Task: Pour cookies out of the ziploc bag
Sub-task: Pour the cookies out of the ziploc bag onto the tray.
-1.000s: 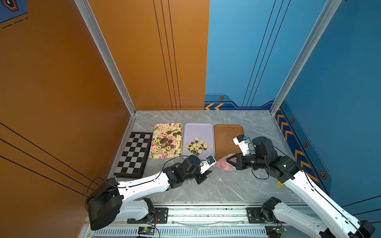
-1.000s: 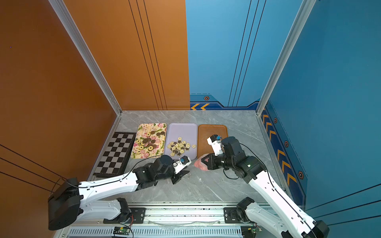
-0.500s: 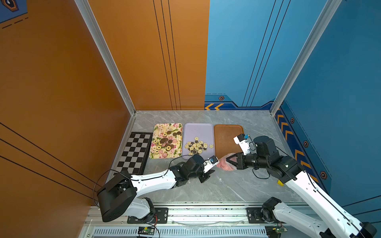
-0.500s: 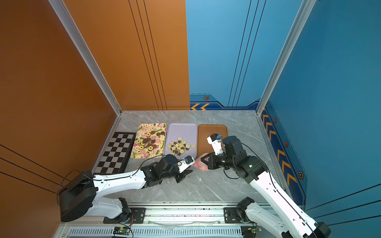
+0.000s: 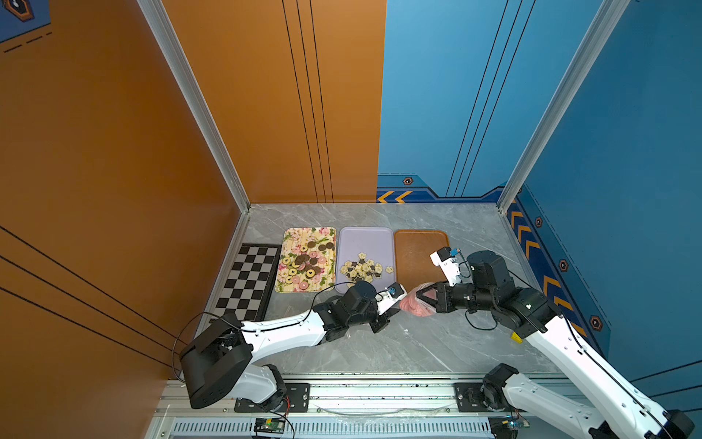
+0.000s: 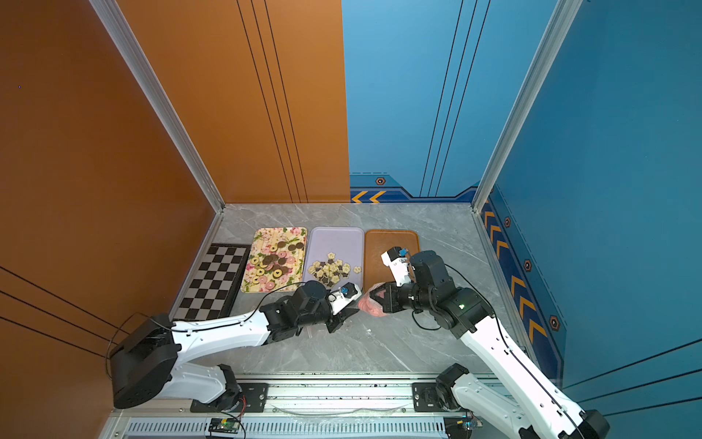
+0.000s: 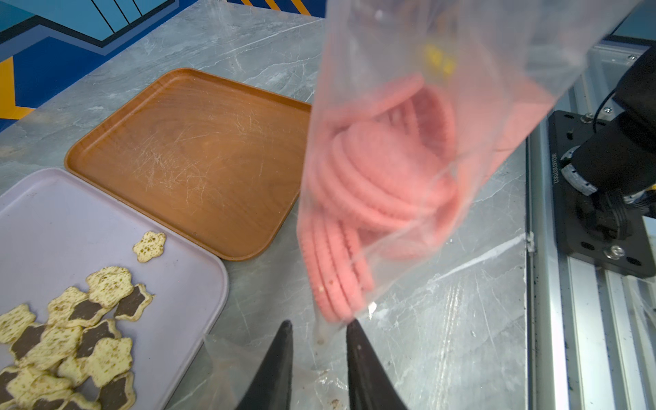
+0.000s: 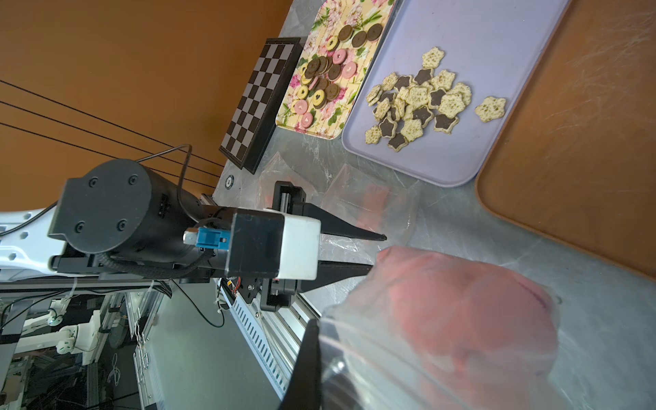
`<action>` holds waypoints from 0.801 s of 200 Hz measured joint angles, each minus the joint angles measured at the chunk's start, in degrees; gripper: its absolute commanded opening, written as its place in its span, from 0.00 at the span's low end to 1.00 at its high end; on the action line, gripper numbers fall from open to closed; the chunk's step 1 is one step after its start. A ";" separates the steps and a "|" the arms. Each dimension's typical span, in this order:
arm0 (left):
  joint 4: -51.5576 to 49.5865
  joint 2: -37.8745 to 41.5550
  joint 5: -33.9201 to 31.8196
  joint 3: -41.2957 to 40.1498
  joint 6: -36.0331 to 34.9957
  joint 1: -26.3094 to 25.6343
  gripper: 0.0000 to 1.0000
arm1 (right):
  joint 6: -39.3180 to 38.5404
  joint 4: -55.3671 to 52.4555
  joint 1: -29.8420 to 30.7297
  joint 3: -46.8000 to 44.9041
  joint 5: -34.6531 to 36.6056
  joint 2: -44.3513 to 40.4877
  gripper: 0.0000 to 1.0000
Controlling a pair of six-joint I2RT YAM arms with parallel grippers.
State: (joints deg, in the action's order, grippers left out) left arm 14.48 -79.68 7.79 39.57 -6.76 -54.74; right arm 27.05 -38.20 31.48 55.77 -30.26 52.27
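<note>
Left wrist view shows my left gripper [image 7: 320, 323] partly open. Its two black fingers [image 7: 280, 358] sit astride the bottom corner of the bag [image 7: 419, 149] without pinching it, so the film lies in the gap and nothing is held. My right gripper [image 5: 421, 295] is closed on the bag's upper end and carries it. The bag hangs well above the table [image 5: 399, 353], with the pink cookies [image 7: 369, 184] stacked low inside. In both top views, taking 12 o'clock as the back wall, the bag hangs at 6 o'clock of the brown tray [image 5: 416, 251], just off its near edge. My left gripper is at the bag's 9 o'clock and my right at its 3 o'clock. The brown tray is bare; the lilac tray [image 5: 366, 239] at its 9 o'clock carries flower cookies [image 5: 361, 268]. I judge this to be the step of taking the bag's bottom before tipping. Next I need to close the left fingers on that corner. Then I lift it toward 12 o'clock over the brown tray while the right turns the mouth down. Whether the zip is open I cannot tell.
</note>
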 measured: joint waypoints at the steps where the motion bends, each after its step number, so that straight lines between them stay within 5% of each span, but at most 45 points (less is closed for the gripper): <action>1: 0.04 0.00 0.00 0.02 -0.11 0.00 0.23 | 0.00 0.00 0.00 0.00 0.00 0.00 0.00; 49: 0.59 -1.79 1.55 0.72 -0.96 -0.02 0.12 | 0.39 0.07 0.00 0.00 -0.02 0.02 0.00; 60: 0.55 -2.08 1.75 0.96 -1.09 -0.02 0.00 | 0.48 0.15 0.00 0.00 -0.07 0.02 0.00; 160: 1.55 -2.71 2.58 1.73 0.57 0.46 0.00 | 1.51 1.31 -4.09 -1.11 0.52 -0.66 0.00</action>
State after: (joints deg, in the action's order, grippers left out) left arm 16.03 -82.39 10.37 41.30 -6.20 -54.28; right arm 28.56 -36.88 27.40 54.65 -29.74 51.62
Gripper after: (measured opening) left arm 0.044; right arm 0.047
